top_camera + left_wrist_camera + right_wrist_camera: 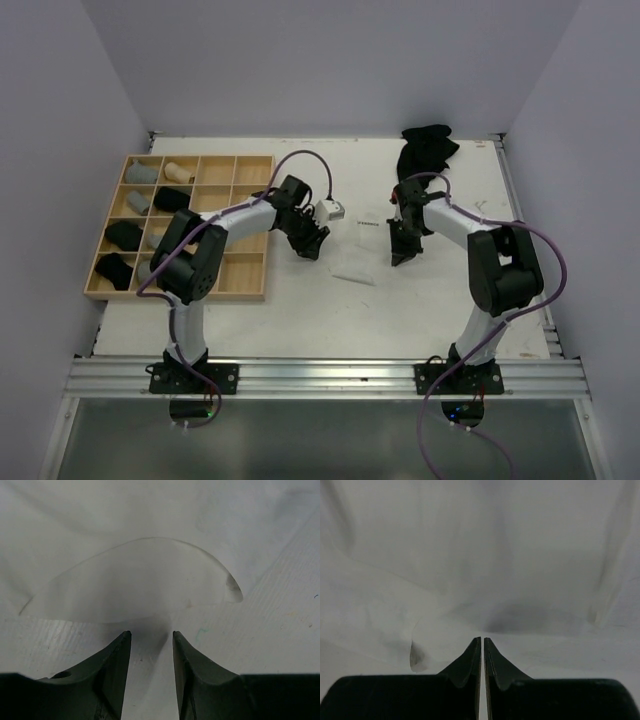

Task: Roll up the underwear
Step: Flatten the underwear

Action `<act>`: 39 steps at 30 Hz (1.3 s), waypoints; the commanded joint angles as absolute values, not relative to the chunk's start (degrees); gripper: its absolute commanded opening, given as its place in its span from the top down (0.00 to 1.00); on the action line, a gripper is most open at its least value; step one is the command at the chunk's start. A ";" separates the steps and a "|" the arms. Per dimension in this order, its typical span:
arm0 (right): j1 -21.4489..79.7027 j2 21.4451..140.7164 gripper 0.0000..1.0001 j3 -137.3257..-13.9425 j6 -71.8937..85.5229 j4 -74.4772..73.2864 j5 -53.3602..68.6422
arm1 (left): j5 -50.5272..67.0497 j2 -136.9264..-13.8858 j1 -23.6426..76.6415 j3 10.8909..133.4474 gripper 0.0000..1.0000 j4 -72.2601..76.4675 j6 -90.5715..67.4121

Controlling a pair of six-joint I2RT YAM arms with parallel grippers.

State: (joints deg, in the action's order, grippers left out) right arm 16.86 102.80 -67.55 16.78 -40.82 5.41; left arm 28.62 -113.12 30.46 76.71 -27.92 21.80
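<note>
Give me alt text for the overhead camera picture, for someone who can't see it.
Two robot arms reach over a white table, the left gripper and right gripper lowered at either side of a spread-out white underwear garment. A wooden grid tray at left holds rolled garments; a black cloth pile lies at back right.

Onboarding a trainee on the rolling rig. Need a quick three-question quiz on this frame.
1. True or false: the left gripper is open.
2. Where on the table is the black pile of underwear? A) far edge, right side B) near edge, left side C) centre
3. Fill in: the white underwear lies ___ the left gripper and the right gripper.
Key: 1 true; 2 A; 3 between.
</note>
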 commanded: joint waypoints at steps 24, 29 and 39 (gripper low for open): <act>23.03 95.00 0.91 -61.35 24.52 -33.67 6.06 | 27.86 -114.51 30.76 80.06 0.57 -23.38 17.67; 23.38 99.49 0.92 -58.01 23.82 -31.38 6.42 | 27.07 -117.68 30.67 79.28 0.57 -24.78 17.40; 27.33 94.93 0.94 -54.23 21.01 -36.37 10.27 | 28.39 -106.97 30.67 64.88 0.62 -29.35 18.28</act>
State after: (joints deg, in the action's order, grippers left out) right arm 25.50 97.41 -56.25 22.76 -32.05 7.64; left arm 28.16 -109.75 30.46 69.36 -23.77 18.41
